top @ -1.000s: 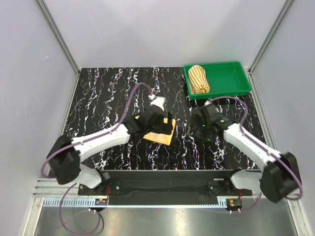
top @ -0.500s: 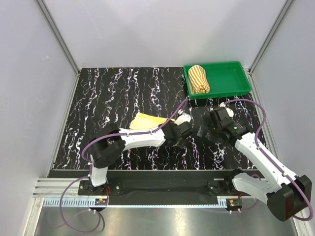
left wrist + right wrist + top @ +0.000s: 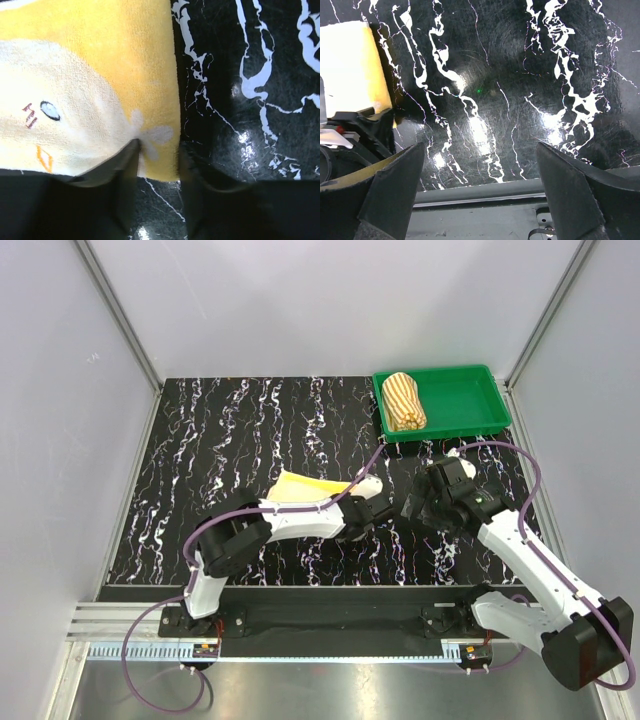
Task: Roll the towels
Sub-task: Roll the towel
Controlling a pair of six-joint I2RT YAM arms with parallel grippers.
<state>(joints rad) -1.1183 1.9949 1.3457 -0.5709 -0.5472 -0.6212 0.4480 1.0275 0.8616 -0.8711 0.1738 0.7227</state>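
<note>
1. the yellow towel (image 3: 90, 65) lay flat near the middle of the table (image 3: 210, 440), not yet rolled, with a pale printed figure showing on its face.
2. the left gripper (image 3: 157, 150) sat low at the towel's edge on the side toward the table's right edge. its jaws pressed in on a narrow strip of cloth at the corner. a pucker ran from one jaw, so it seemed to be pinching the cloth, though the wrist view was too close to show how firm the hold was.
3. a corner was a sensible place to take hold: a raised edge gives the first fold that a roll is wound from.
4. the right gripper (image 3: 480, 147) hung just beside it over bare table, jaws spread wide and holding nothing. it was probably placed there to take the neighbouring corner or steady the cloth.
5. the striped towel (image 3: 405, 400) sat rolled in the green tray (image 3: 465, 400) at the table's far right corner, so that half of the job looked done.
6. with so thin a bite, the cloth could slip out on lifting.
</note>
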